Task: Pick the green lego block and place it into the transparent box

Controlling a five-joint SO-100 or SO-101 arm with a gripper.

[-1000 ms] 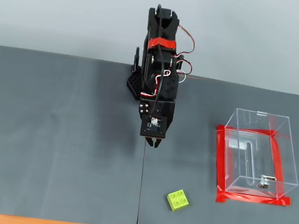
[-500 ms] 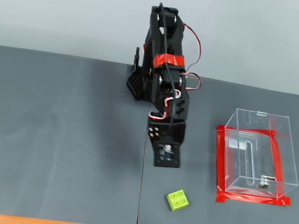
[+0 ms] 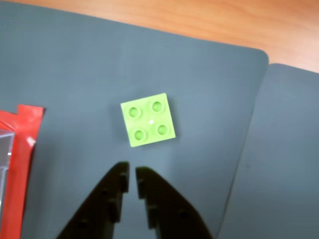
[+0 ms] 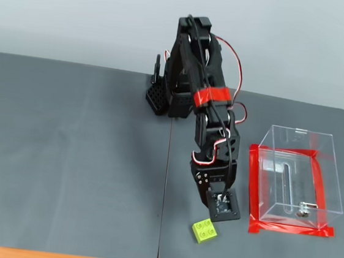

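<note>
Hovering just short of the green lego block (image 3: 148,120), the fingers (image 3: 131,174) are nearly clenched and empty. They should spread, square to its skewed sides, then descend; the transparent box (image 4: 296,179) waits aside.

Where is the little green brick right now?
In the fixed view the green brick lies on the grey mat near its front edge, just below the gripper and left of the clear box.
</note>
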